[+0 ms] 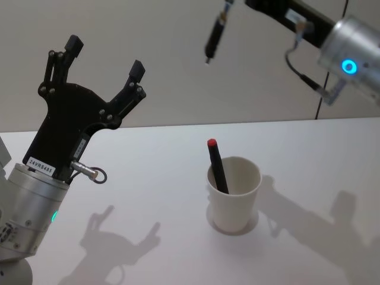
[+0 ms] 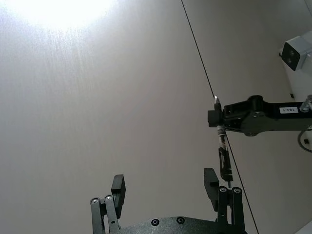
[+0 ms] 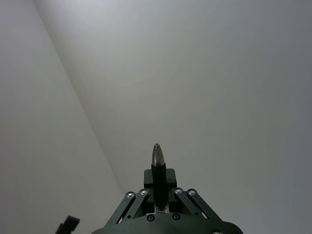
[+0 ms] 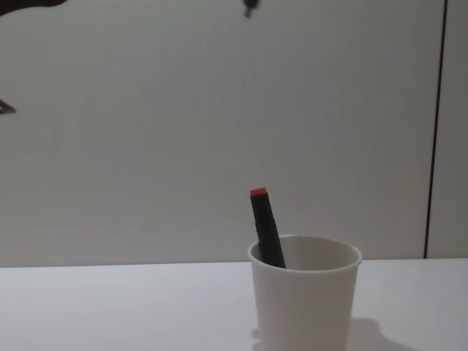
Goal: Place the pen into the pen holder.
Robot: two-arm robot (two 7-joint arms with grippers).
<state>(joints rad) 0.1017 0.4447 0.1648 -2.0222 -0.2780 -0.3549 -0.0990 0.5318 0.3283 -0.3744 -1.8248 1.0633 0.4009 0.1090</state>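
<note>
The pen holder (image 1: 233, 199) is a white paper cup standing upright on the white table (image 1: 148, 178); the chest view shows it from the side (image 4: 306, 303). A black pen with a red cap (image 1: 216, 166) leans inside it. High above the cup, my right gripper (image 1: 227, 5) is shut on a second black pen (image 1: 214, 34), which hangs tip up. That pen's metal tip (image 3: 157, 158) sticks out between the closed fingers in the right wrist view. My left gripper (image 1: 105, 56) is raised at the left, open and holding nothing.
A pale wall with a dark vertical seam (image 4: 436, 124) rises behind the table. The left wrist view looks past my open left gripper (image 2: 165, 187) at the right gripper (image 2: 218, 118) and its hanging pen (image 2: 223, 156). Bare tabletop surrounds the cup.
</note>
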